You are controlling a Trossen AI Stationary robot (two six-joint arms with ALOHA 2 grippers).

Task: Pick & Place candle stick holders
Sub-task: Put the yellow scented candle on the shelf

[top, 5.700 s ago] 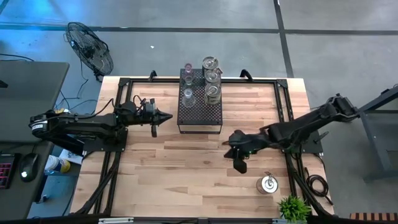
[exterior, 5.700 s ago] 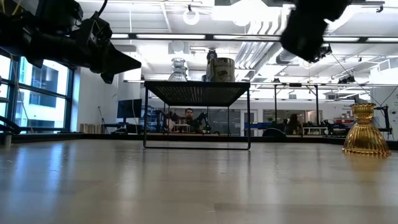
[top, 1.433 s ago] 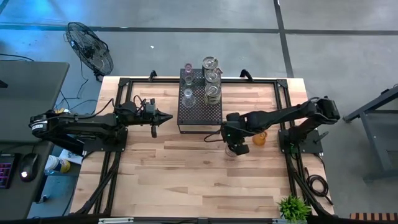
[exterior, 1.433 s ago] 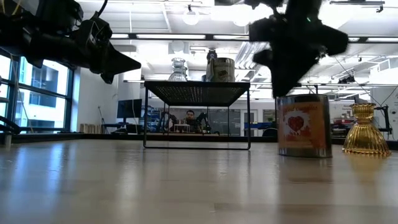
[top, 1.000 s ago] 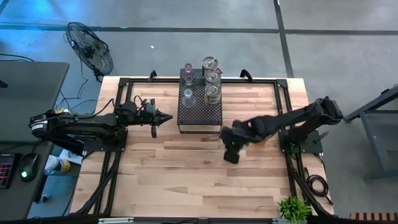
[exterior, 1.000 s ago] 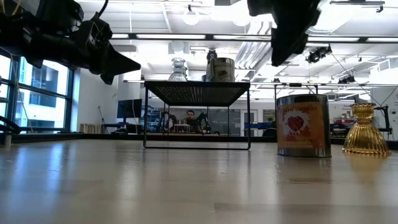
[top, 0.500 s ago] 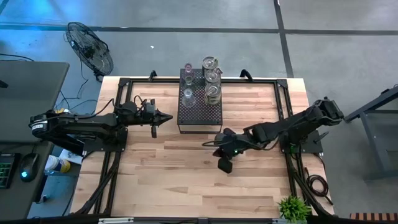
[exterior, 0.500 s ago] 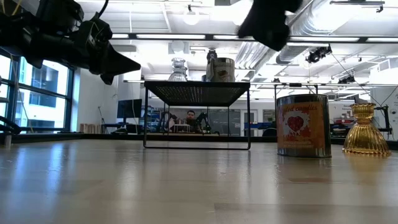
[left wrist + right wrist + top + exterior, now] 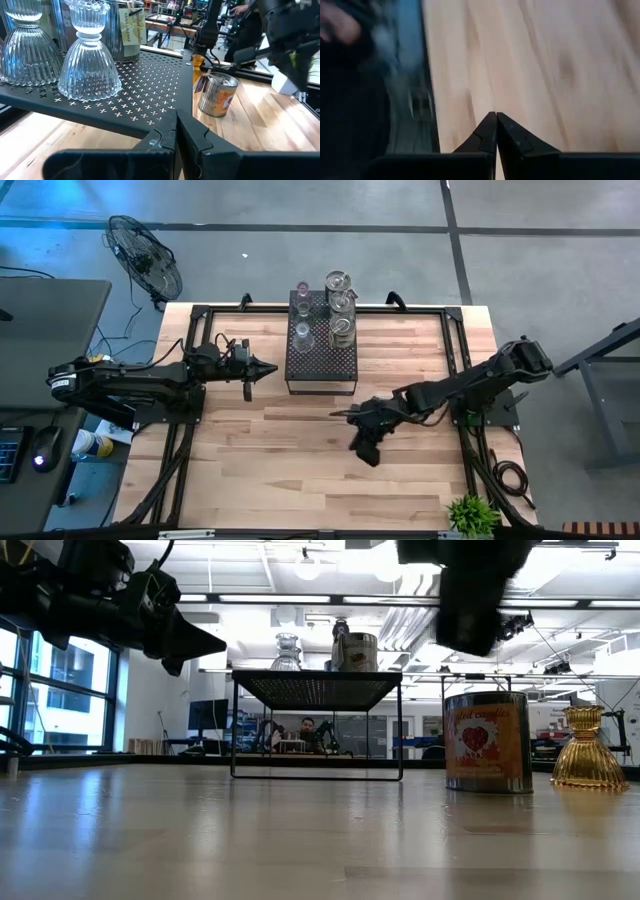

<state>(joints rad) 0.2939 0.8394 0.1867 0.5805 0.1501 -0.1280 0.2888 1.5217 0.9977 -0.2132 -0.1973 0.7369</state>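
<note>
A silvery tin holder with a red heart [image 9: 488, 740] stands on its base on the table. An amber glass holder [image 9: 590, 748] stands to its left and beyond it in the left wrist view [image 9: 198, 62]. Several clear and silvery holders [image 9: 338, 305] and a pinkish one [image 9: 301, 288] stand on the black perforated box [image 9: 320, 362]. My right gripper [image 9: 364, 450] is shut and empty above bare wood, nearer the table's near edge than the tin. My left gripper [image 9: 272, 367] is shut and empty, level with the box's left side.
Black frame rails [image 9: 190, 430] run along the table's left, right and far sides. A fan [image 9: 145, 255] stands off the far left corner, and a small plant [image 9: 470, 515] sits at the near right corner. Bare wood lies in the near half of the table.
My right gripper has gone toward the table's near edge, away from the tin holder, staying above the table. The tin holder has moved nearer the box, and the amber holder has stayed where it was.
</note>
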